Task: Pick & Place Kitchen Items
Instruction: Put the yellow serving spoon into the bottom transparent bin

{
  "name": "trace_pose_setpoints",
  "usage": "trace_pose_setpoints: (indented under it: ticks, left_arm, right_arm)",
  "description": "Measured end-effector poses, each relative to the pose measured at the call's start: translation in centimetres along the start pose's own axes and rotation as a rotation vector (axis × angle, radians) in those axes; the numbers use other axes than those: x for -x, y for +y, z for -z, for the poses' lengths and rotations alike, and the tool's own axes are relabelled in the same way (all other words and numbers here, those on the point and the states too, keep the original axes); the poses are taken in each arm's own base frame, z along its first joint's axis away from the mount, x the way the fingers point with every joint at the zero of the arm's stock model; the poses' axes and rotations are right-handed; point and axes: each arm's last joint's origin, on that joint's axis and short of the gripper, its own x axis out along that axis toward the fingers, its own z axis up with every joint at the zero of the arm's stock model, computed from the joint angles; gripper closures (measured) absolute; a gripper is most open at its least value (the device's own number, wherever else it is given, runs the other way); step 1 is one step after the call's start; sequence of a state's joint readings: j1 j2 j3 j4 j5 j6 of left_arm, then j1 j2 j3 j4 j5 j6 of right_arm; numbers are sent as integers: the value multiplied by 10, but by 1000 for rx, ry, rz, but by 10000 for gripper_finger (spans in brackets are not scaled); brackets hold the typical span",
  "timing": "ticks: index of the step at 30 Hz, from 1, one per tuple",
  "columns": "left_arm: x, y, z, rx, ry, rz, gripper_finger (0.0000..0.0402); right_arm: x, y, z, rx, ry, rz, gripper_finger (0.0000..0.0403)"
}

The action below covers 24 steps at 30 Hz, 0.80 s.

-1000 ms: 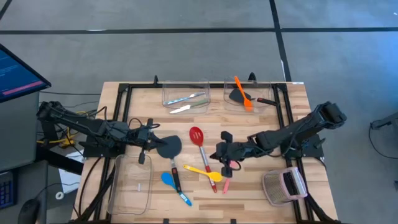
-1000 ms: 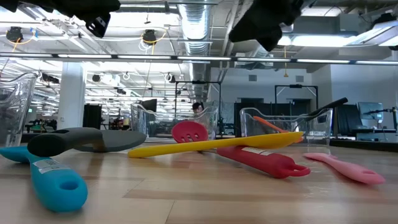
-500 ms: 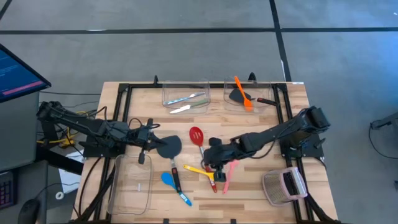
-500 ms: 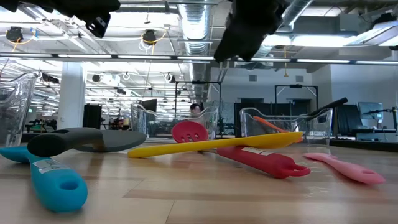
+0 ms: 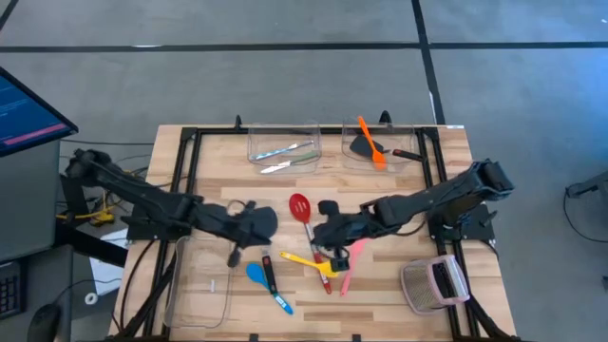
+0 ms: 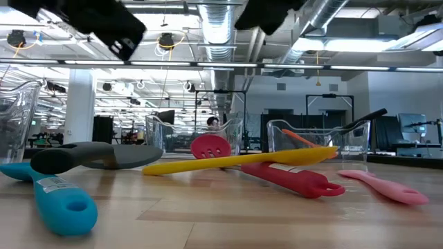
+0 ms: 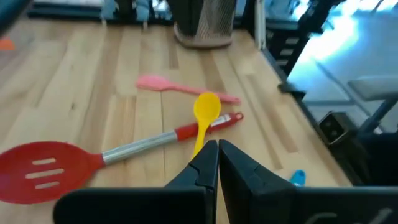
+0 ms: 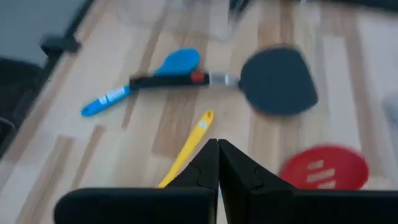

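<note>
Both arms over table ctr, nothing carried. You've got the left gripper clenched, fingers pressed together, empty, hovering over the black turner head. Right gripper likewise clamped on nothing, sitting above the loose pile: red slotted spoon, yellow spoon, pink spatula. My read: both tips kept closed for travel, you haven't committed to a pick yet; jaws need to part before either descends.

Items, where: blue spatula lies crossed under the turner's handle, front-ctr. Pale cutlery is in the rear-left clear bin; orange spatula and second black turner rest in the rear-right bin, handles sticking out over the rim. So part sorted, approx. five still loose on the wood.

View diffs:
- High view gives the layout, but arms cover the stacking.
- Low view shows yellow spoon lying across the red handle, raised off the table. Grabbing red first likely drags yellow.
- Left wrist view sees pink spatula apart from the crossed pair.
- Right wrist view shows blue spatula crossed under turner handle.
</note>
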<state>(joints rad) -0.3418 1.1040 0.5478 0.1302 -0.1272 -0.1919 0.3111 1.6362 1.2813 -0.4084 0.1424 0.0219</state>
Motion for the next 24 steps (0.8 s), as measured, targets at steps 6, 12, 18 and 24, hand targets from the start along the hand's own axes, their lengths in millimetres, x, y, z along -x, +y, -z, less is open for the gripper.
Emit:
trace_pose_setpoints:
  ticks: [6, 12, 18, 24]
  left_arm:
    - [-37, -8, -10, -63, 100, -19, 400]
    - [-57, -15, -10, -173, 199, -126, 400]
    - [-74, -22, -20, -242, 255, -140, 400]
    - [-86, -24, -38, -260, 366, -159, 400]
  right_arm:
    - [25, -4, 14, 33, -176, 23, 403]
    - [50, -10, 44, 21, -390, 36, 403]
    - [70, -18, 76, 30, -601, 73, 403]
    - [78, -28, 108, 0, -694, 116, 403]
